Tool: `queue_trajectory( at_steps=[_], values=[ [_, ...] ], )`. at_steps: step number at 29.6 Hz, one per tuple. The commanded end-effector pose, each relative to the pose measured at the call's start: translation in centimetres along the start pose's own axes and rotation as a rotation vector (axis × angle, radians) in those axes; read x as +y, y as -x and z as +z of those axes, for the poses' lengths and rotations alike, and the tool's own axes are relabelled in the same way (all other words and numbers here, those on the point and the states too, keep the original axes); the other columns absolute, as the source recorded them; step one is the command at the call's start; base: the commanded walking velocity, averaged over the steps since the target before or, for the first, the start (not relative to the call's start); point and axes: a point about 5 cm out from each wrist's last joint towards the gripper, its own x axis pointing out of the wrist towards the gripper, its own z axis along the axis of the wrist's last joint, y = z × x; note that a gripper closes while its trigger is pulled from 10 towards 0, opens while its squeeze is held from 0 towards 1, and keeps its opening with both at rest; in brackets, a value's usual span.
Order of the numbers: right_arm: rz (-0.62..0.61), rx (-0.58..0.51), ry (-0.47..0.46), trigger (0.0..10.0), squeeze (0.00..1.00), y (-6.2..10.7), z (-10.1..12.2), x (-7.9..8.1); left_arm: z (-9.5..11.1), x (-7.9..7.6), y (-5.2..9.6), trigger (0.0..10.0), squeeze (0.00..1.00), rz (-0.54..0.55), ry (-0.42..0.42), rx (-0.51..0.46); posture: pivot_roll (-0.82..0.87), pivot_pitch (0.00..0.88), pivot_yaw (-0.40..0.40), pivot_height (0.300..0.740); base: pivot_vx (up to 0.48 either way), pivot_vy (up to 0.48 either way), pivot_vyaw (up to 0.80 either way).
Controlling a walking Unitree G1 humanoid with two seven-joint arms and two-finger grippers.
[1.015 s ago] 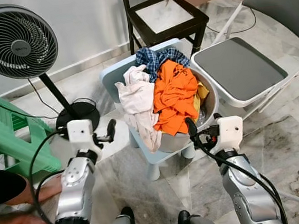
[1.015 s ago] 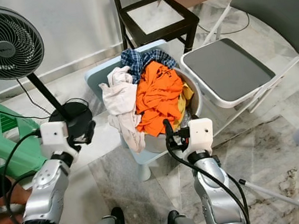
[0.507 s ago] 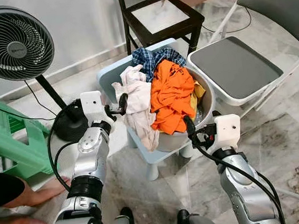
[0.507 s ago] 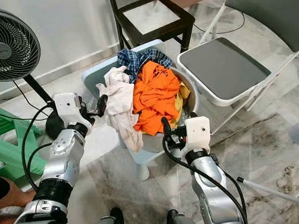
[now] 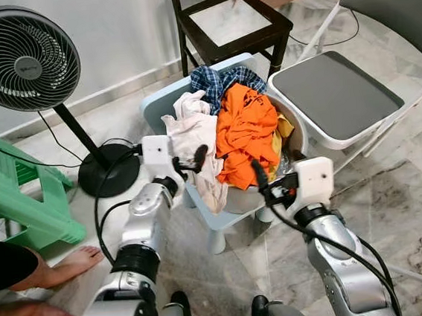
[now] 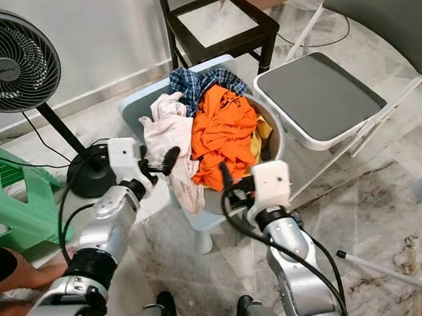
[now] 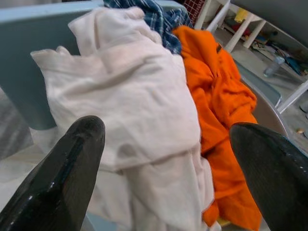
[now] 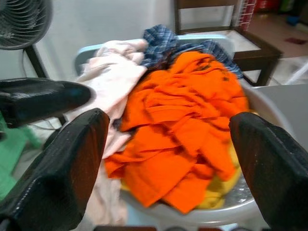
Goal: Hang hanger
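Orange garment (image 5: 247, 128), cream cloth (image 5: 192, 133), blue plaid shirt (image 5: 215, 79), green stool (image 5: 13, 196).

pale blue stool (image 5: 162, 103) — laundry basin (image 5: 296, 144) on it

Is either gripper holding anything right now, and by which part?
Nothing is held. The left gripper is open in front of the cream garment; the right gripper is open facing the orange garment.

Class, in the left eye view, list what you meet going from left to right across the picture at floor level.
Green stool → fan → left claw → pale garment → orange garment → grey folding chair.
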Motion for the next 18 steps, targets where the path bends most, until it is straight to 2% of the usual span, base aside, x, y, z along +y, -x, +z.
queue_trajectory(
  at_steps=[1, 2, 3, 5, 6, 7, 11, 12, 13, 14, 15, 16, 18],
  values=[
    [-0.021, 0.029, -0.009, 10.0, 0.00, 0.5, -0.7, -0.4, -0.3, 0.4, 0.6, 10.0, 0.00, 0.037, -0.017, -0.001, 0.09, 0.316, 0.002, 0.740, 0.000, 0.000, 0.00],
    [-0.042, 0.035, -0.004, 10.0, 0.00, 0.6, -0.9, -0.8, -0.3, 0.9, 1.3, 10.0, 0.00, 0.076, -0.046, -0.020, 0.09, 0.317, 0.005, 0.740, 0.000, 0.000, 0.00],
    [-0.042, 0.035, -0.004, 10.0, 0.00, 0.6, -0.9, -0.8, -0.3, 0.9, 1.3, 10.0, 0.00, 0.076, -0.046, -0.020, 0.09, 0.317, 0.005, 0.740, 0.000, 0.000, 0.00],
    [-0.086, 0.045, -0.010, 10.0, 0.00, 1.0, -1.1, -1.7, -0.6, 2.1, 3.5, 10.0, 0.00, 0.149, -0.126, -0.053, 0.10, 0.319, 0.002, 0.740, 0.000, 0.000, 0.00],
    [-0.086, 0.045, -0.010, 10.0, 0.00, 1.0, -1.1, -1.7, -0.6, 2.1, 3.5, 10.0, 0.00, 0.149, -0.126, -0.053, 0.10, 0.319, 0.002, 0.740, 0.000, 0.000, 0.00],
    [-0.099, 0.051, -0.026, 10.0, 0.00, 1.1, -1.2, -1.9, -0.8, 2.5, 4.9, 10.0, 0.00, 0.142, -0.117, -0.071, 0.11, 0.319, 0.000, 0.740, 0.000, 0.000, 0.00],
    [-0.105, 0.047, -0.021, 10.0, 0.00, 1.2, -1.2, -2.2, -1.3, 4.0, 8.1, 10.0, 0.00, 0.202, -0.144, -0.081, 0.14, 0.318, -0.004, 0.740, 0.000, 0.000, 0.00],
    [-0.105, 0.047, -0.021, 10.0, 0.00, 1.2, -1.2, -2.2, -1.3, 4.0, 8.1, 10.0, 0.00, 0.202, -0.144, -0.081, 0.14, 0.318, -0.004, 0.740, 0.000, 0.000, 0.00],
    [-0.116, 0.039, -0.021, 10.0, 0.00, 1.3, -1.1, -2.4, -1.3, 4.4, 8.9, 10.0, 0.00, 0.232, -0.148, -0.089, 0.15, 0.317, -0.007, 0.740, 0.000, 0.000, 0.00],
    [-0.151, 0.009, -0.029, 10.0, 0.00, 1.3, -0.5, -3.0, -0.9, 5.1, 10.8, 10.0, 0.00, 0.273, -0.180, -0.114, 0.16, 0.316, -0.011, 0.740, 0.000, 0.000, 0.00],
    [-0.151, 0.009, -0.029, 10.0, 0.00, 1.3, -0.5, -3.0, -0.9, 5.1, 10.8, 10.0, 0.00, 0.273, -0.180, -0.114, 0.16, 0.316, -0.011, 0.740, 0.000, 0.000, 0.00],
    [-0.170, -0.018, -0.039, 10.0, 0.00, 1.5, 0.2, -3.4, -0.6, 5.3, 12.4, 10.0, 0.00, 0.286, -0.210, -0.118, 0.17, 0.313, -0.015, 0.740, 0.000, 0.000, 0.00],
    [-0.182, -0.025, -0.040, 10.0, 0.00, 1.7, 0.5, -3.7, -0.5, 5.2, 13.2, 10.0, 0.00, 0.287, -0.220, -0.115, 0.18, 0.313, -0.017, 0.740, 0.000, 0.000, 0.00]
  ],
)
